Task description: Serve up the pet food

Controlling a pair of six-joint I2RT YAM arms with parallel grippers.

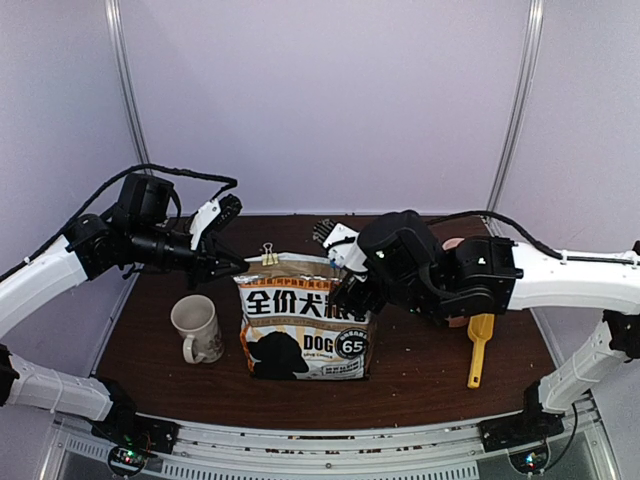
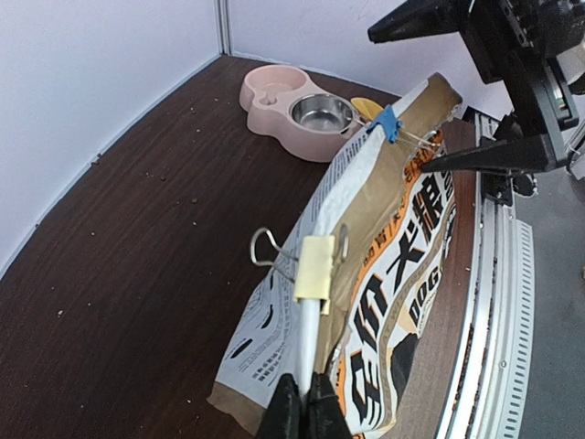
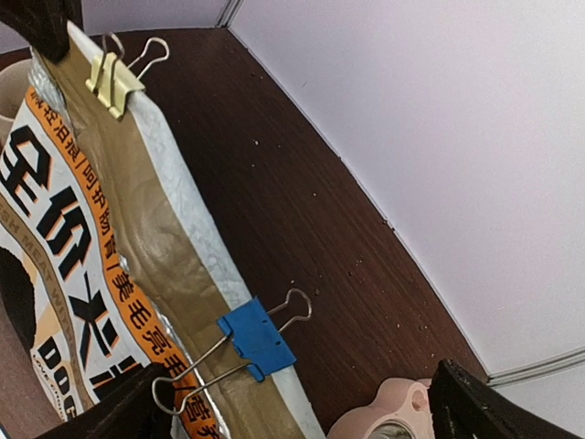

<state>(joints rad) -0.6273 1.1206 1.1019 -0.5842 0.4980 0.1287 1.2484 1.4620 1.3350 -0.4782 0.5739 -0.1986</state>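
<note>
**Top view.** The bag (image 1: pixel 303 322) stands upright mid-worktop (image 1: pixel 420 375), its printed face toward the arm bases. Its folded top runs left to right. A yellow clip (image 1: pixel 268 257) sits on the fold's left end. The left hand (image 1: pixel 238 264) comes in from the bag's left and meets that end just beside the clip. The right hand (image 1: pixel 340 266) is at the fold's right end and covers what is there. A mug (image 1: pixel 197 328) stands just left of the bag, and a yellow scoop (image 1: pixel 479 348) lies well to its right.

**Left wrist.** The left hand is pinched narrow on the bag's pale top edge, just short of the yellow clip. Along the fold beyond it, a blue clip (image 2: pixel 388 122) holds the far end. The right hand's two dark fingers stand wide apart, one on either side of that end. A pink bowl (image 2: pixel 265 119) with a steel insert sits behind the bag.

**Right wrist.** The blue clip lies straight ahead of the right hand, between its wide-spread fingers (image 3: pixel 110 412). The clip's wire handles are splayed across the fold.

No kibble shows. It is presumably inside the bag, which is brown paper, creased, and clipped at both ends. The right hand is much the nearer to the blue clip. Taking that clip off looks like the coming move, with the left hand steadying the fold.
</note>
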